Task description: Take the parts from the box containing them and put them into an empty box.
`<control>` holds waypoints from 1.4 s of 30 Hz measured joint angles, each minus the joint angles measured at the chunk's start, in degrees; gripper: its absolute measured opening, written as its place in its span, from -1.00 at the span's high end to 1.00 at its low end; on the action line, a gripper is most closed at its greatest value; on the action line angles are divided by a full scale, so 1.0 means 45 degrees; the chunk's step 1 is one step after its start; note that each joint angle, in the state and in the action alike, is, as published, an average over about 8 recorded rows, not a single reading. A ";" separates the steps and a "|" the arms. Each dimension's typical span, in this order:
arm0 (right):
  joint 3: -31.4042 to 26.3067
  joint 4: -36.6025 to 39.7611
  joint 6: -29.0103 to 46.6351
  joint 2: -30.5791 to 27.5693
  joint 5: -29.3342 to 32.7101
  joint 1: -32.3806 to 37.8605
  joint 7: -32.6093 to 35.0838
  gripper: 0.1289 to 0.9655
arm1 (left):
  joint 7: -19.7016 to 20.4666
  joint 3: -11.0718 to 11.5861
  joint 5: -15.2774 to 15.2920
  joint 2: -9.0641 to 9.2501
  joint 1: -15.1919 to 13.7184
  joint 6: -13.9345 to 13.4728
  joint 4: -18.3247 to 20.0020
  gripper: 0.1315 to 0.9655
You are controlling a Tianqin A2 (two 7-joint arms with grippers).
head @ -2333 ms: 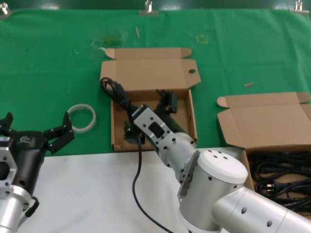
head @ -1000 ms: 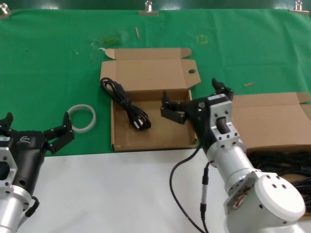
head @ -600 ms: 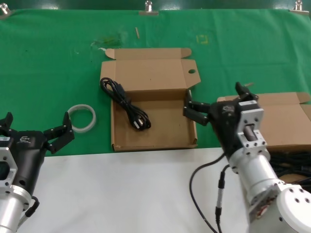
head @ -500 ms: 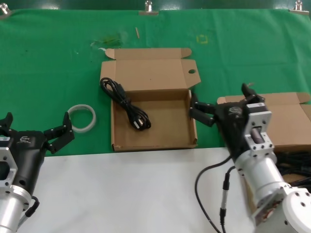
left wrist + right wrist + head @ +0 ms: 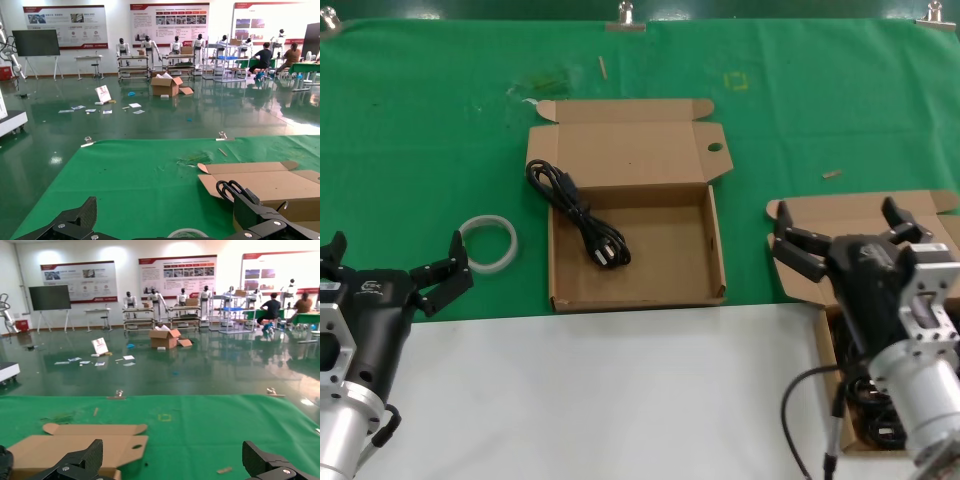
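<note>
The cardboard box with a round hole in its lid tab lies open in the middle and holds one black power cord. The other cardboard box lies at the right; black cords show in it beside my right arm, which hides most of its inside. My right gripper is open and empty above that box's lid. My left gripper is open and empty, parked at the lower left. In the left wrist view the cord's loop shows past the open left gripper.
A white translucent ring lies on the green cloth just right of the left gripper. A white surface runs along the front. The right wrist view shows the holed lid and green cloth beyond.
My right gripper has left the cord in the middle box and swung right, open and empty, to above the right box. The left arm has not moved.
</note>
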State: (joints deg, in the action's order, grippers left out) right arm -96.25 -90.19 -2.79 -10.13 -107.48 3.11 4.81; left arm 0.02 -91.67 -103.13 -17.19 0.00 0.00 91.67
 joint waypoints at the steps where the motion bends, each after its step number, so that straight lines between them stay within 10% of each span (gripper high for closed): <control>1: 0.0142 -0.0046 0.0086 0.0000 0.0135 -0.0096 -0.0150 -1.00 | 0.0000 0.0000 0.0000 0.0000 0.0000 0.0000 0.0000 -1.00; 42: 0.0587 -0.0190 0.0358 0.0002 0.0559 -0.0398 -0.0618 -1.00 | -0.0004 0.0000 0.0000 0.0000 0.0000 0.0000 0.0000 -1.00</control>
State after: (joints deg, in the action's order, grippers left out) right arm -93.61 -91.05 -1.17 -10.12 -104.97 1.31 2.03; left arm 0.00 -91.67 -103.13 -17.19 0.00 0.00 91.67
